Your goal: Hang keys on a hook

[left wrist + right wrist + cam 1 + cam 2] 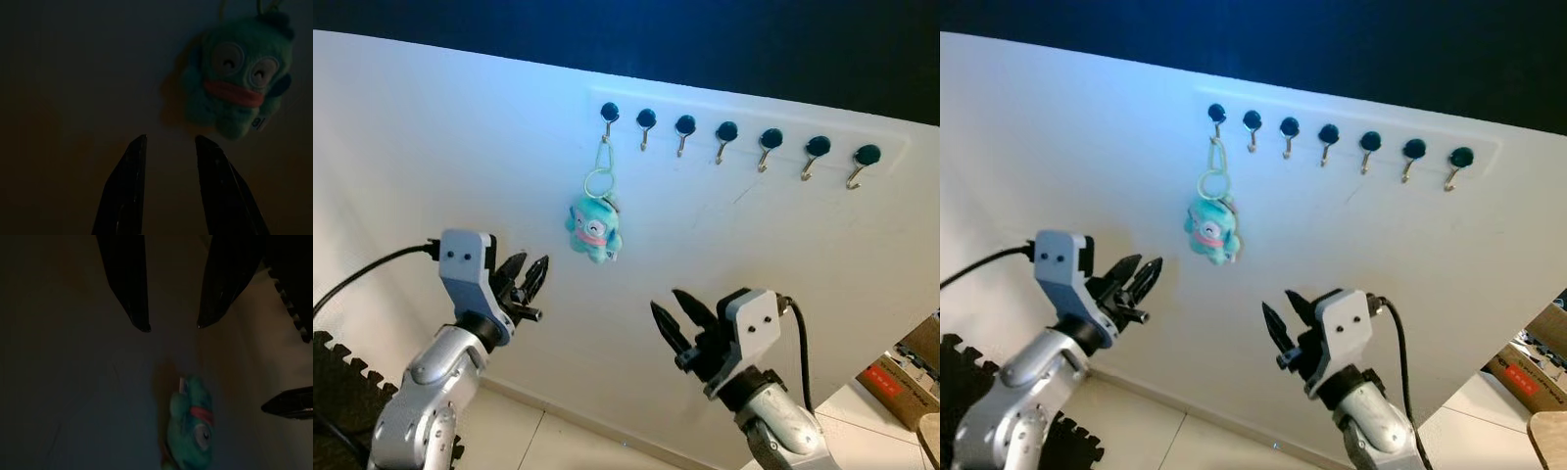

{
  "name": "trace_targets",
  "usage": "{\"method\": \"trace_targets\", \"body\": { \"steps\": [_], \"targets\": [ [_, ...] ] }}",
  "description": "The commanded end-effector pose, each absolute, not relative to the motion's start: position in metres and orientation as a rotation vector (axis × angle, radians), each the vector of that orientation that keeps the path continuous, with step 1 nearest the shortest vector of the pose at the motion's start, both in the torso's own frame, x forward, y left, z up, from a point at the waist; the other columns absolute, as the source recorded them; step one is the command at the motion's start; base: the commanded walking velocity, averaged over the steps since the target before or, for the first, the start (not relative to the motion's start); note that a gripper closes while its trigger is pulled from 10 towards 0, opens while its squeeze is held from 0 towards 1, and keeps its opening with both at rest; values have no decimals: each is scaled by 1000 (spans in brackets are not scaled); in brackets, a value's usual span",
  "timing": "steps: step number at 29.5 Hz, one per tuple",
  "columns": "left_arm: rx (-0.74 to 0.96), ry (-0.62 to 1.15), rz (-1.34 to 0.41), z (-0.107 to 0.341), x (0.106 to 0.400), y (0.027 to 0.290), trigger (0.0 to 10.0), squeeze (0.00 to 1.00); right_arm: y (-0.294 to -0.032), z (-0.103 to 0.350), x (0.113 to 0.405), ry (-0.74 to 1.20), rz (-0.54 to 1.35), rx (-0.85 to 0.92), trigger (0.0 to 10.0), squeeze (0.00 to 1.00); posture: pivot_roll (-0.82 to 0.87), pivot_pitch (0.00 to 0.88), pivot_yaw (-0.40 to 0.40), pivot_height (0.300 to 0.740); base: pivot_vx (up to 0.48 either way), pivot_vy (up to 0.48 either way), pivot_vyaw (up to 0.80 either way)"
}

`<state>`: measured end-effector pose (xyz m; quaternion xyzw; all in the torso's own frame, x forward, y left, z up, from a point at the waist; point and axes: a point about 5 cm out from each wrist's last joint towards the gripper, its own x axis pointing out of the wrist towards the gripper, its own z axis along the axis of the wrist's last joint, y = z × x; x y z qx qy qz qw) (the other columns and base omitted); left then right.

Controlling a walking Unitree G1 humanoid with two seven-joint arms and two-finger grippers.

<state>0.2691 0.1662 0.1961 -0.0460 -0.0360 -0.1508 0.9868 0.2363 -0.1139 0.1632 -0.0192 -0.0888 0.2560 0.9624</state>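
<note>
A teal plush keychain [593, 229] hangs by a pale green loop [601, 168] from the leftmost hook [608, 116] of a row of black-capped hooks on the white wall. My left gripper [530, 274] is open, below and left of the plush, holding nothing. My right gripper [677, 315] is open, below and right of it, also holding nothing. In the left wrist view the plush [239, 83] hangs beyond the two black fingers [128, 186]. The right wrist view has the plush [191, 427] past its fingertips [142, 323].
Several free hooks [769, 145] run rightward along the white rail. A cardboard box [906, 377] stands on the floor at the right. A black foam mat [342, 387] lies at the lower left. Pale tiled floor [558, 441] runs along the wall's foot.
</note>
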Motion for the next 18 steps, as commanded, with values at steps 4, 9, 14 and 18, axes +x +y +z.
{"method": "trace_targets", "body": {
  "steps": [4, 9, 14, 18],
  "targets": [
    [-85, -71, -285, 191, 265, 162, 10000, 0, -118, 157, 235, -148, 516, -32, 10000, 0, 65, 146, -35, 740, 0, 0, 0],
    [-79, -64, -272, 189, 264, 162, 10000, 0, -121, 159, 237, -160, 491, -38, 10000, 0, 66, 149, -37, 740, 0, 0, 0],
    [-79, -64, -272, 189, 264, 162, 10000, 0, -121, 159, 237, -160, 491, -38, 10000, 0, 66, 149, -37, 740, 0, 0, 0],
    [-30, -12, -247, 172, 257, 164, 10000, 0, -141, 142, 238, -116, 353, -76, 10000, 0, 65, 153, -36, 740, 0, 0, 0]
  ]
}}
